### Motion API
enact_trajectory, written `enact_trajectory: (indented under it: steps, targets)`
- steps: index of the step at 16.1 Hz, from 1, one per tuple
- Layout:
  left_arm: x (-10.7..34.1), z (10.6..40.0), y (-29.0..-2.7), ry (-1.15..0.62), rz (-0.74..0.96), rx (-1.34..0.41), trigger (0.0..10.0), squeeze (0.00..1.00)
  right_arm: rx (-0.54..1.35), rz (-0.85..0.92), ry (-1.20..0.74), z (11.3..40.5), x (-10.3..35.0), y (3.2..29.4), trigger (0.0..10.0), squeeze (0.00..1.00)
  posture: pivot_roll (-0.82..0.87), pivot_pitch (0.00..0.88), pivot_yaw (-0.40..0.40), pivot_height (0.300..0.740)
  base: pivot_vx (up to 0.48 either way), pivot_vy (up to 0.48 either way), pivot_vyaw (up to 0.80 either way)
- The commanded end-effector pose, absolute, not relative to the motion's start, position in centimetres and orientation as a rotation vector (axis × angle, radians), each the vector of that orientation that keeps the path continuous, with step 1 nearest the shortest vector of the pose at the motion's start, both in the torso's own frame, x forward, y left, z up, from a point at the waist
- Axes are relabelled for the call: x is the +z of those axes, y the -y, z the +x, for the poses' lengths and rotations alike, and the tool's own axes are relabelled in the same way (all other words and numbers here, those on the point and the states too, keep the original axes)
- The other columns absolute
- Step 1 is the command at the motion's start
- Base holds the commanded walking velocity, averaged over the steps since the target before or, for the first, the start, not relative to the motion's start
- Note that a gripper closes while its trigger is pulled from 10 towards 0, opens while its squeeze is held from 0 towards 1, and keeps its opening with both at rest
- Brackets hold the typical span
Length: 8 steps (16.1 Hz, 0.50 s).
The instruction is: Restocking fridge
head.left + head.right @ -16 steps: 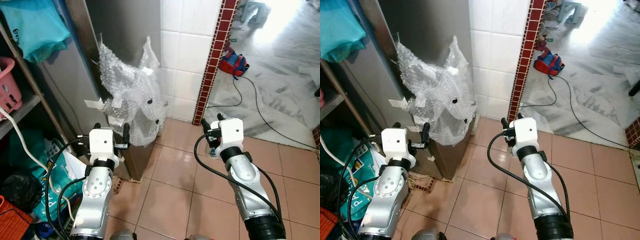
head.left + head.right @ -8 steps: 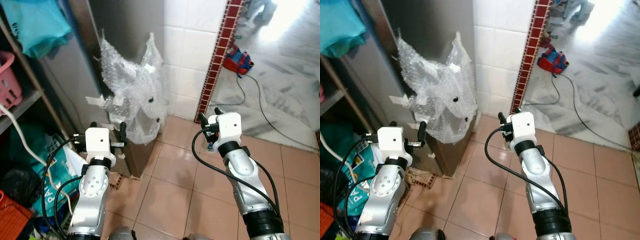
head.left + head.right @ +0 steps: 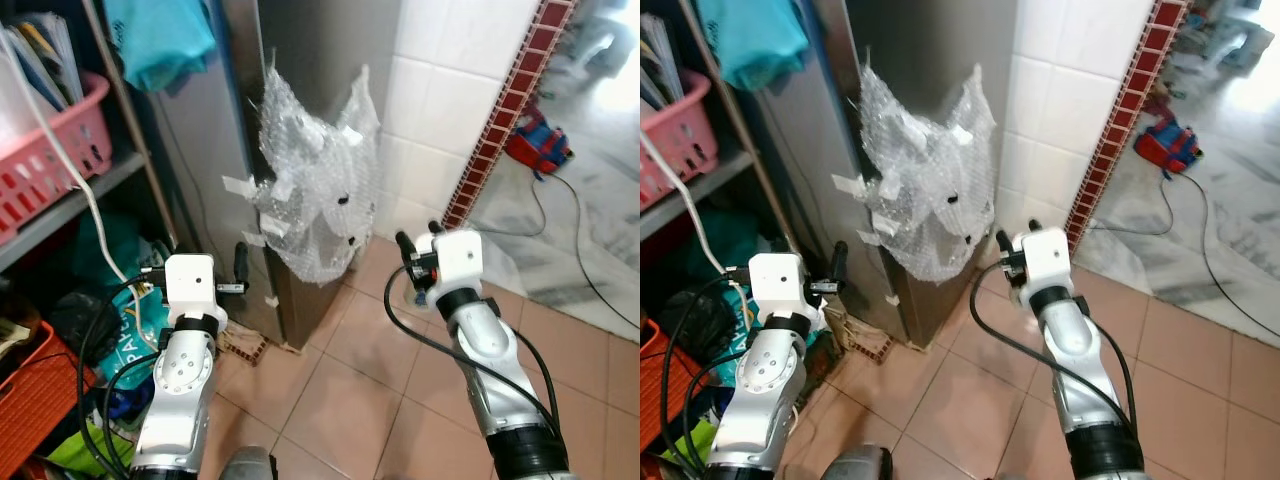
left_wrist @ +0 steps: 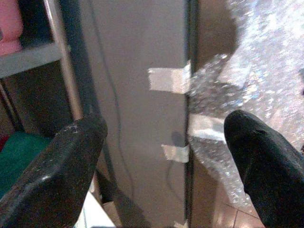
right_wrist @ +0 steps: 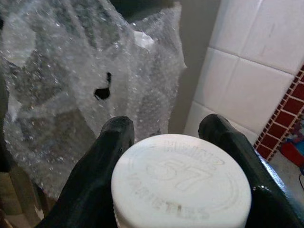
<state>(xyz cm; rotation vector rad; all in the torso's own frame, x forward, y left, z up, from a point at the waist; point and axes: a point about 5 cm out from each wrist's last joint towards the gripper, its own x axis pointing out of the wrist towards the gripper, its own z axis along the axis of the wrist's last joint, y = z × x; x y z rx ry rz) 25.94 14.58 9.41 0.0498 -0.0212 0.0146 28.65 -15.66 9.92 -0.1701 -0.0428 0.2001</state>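
Observation:
The grey fridge (image 3: 225, 150) stands straight ahead, its corner wrapped in taped bubble wrap (image 3: 315, 195). My right gripper (image 3: 418, 238) is raised in front of that wrap and is shut on a bottle; its white embossed cap (image 5: 180, 185) sits between the two black fingers (image 5: 118, 137). My left gripper (image 4: 164, 142) is open and holds nothing; it points at the fridge's side panel, close to the taped corner. The rest of the bottle is hidden below the cap.
A metal shelf rack on the left holds a pink basket (image 3: 55, 135), and a teal bag (image 3: 160, 40) hangs above. An orange crate (image 3: 40, 390) and bags lie below. White tiled wall (image 3: 440, 100), a red-blue bag (image 3: 535, 145) and a floor cable (image 3: 580, 250) are on the right.
The whole view has swung left and nearer, bringing the shelf rack and fridge side further in. Both arms keep their pose; the right gripper still holds the bottle.

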Motion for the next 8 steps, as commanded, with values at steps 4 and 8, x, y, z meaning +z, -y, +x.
enact_trajectory:
  steps: [4, 8]
  targets:
    - [9.68, 26.00, -14.47, 0.032, 0.049, 0.003, 10.0, 0.00, 0.201, -0.173, 0.085, 28.85, 10.95, 15.58, 10.0, 0.00, 0.04, 0.009, -0.002, 0.740, 0.000, 0.000, 0.00]
    - [9.67, 25.92, -14.38, 0.033, 0.046, -0.001, 10.0, 0.00, 0.207, -0.170, 0.087, 28.75, 10.97, 15.56, 10.0, 0.00, 0.04, 0.010, -0.003, 0.740, 0.000, 0.000, 0.00]
